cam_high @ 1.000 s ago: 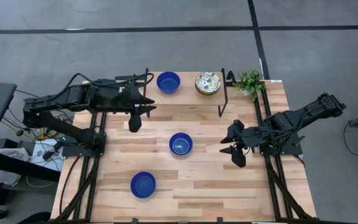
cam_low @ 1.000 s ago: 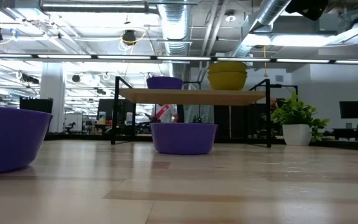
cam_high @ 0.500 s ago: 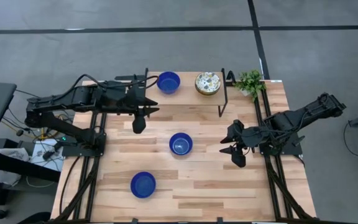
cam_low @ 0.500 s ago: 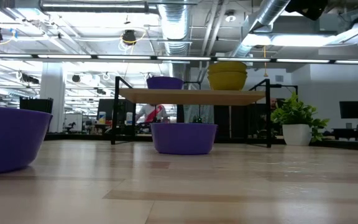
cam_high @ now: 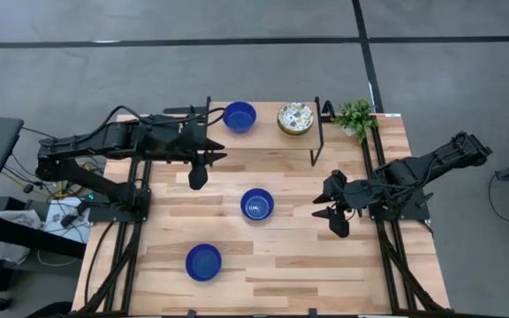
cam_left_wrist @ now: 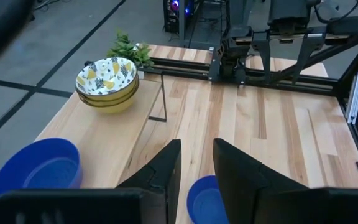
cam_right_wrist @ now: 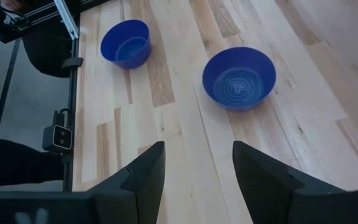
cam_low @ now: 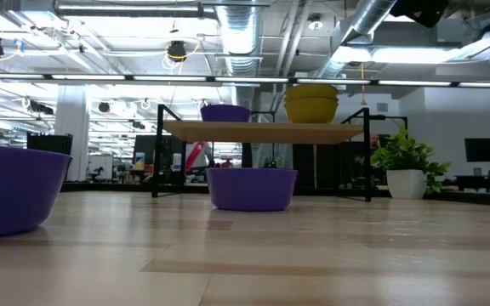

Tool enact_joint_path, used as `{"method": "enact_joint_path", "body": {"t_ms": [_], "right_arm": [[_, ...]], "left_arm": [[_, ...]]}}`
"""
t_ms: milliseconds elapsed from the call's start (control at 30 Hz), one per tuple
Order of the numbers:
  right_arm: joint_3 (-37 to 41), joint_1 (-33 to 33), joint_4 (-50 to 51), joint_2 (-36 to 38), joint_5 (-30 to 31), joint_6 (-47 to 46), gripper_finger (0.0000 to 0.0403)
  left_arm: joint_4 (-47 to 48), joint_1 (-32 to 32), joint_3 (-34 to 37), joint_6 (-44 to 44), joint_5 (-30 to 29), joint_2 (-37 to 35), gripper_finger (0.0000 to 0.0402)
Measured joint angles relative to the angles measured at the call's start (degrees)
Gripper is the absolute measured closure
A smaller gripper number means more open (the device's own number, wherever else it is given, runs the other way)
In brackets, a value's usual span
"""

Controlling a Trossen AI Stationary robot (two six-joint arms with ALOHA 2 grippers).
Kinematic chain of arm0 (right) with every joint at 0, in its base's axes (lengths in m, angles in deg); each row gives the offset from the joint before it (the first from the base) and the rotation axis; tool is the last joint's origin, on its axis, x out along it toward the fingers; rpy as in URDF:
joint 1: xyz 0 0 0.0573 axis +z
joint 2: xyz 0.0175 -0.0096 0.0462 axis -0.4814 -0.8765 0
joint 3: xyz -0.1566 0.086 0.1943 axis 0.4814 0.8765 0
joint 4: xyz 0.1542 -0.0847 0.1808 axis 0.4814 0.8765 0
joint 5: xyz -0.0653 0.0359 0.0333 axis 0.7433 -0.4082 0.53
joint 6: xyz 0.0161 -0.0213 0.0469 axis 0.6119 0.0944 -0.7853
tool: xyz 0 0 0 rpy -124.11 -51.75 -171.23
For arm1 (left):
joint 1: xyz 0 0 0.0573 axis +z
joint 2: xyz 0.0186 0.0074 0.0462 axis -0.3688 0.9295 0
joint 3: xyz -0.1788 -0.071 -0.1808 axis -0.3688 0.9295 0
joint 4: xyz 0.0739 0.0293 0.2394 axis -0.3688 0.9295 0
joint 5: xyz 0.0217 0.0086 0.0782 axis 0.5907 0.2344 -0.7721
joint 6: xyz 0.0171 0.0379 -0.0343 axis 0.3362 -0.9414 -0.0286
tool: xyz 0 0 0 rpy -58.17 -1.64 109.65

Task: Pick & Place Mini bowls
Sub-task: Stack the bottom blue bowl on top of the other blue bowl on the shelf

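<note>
Both sets of jaws are parted and hold nothing. Glossy round blue bowls dot the pale plank table (cam_high: 343, 265): one mid-table (cam_high: 257, 204), one nearer the front (cam_high: 203, 261), one on the raised wooden shelf (cam_high: 263, 146) beside stacked floral bowls (cam_high: 295, 117). Left gripper (cam_high: 196, 178) hovers before the shelf; right gripper (cam_high: 337, 225) waits at the right rail.
</note>
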State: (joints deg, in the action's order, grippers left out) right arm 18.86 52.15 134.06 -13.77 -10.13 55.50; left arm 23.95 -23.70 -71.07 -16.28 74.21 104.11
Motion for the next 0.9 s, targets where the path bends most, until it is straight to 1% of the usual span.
{"method": "enact_joint_path", "body": {"t_ms": [567,667,700,767,833,900], "right_arm": [[0.00,0.01,-0.04,0.02,0.02,0.00,0.0223],[0.00,-0.02,-1.71,0.02,0.02,-0.04,0.0223],[0.00,-0.02,-2.65,0.01,0.04,-0.04,0.0224],[0.00,-0.02,-4.72,0.02,0.04,0.04,0.0226],[0.00,-0.02,-6.28,0.02,0.04,1.85,0.0227],[0.00,-0.01,-7.42,0.01,0.03,4.39,0.0227]], "left_arm": [[-0.17,-0.01,-0.02,0.00,0.00,0.00,0.0309],[-0.20,-0.12,-0.02,2.42,0.18,0.00,0.0309],[-0.18,-0.41,-0.02,3.14,1.28,0.00,0.0309],[0.02,-1.89,-0.06,3.35,6.12,0.06,0.0309],[0.53,-4.87,-0.15,3.81,9.94,0.73,0.0309],[2.57,-9.28,-0.15,5.67,10.02,1.86,0.0309]]}}
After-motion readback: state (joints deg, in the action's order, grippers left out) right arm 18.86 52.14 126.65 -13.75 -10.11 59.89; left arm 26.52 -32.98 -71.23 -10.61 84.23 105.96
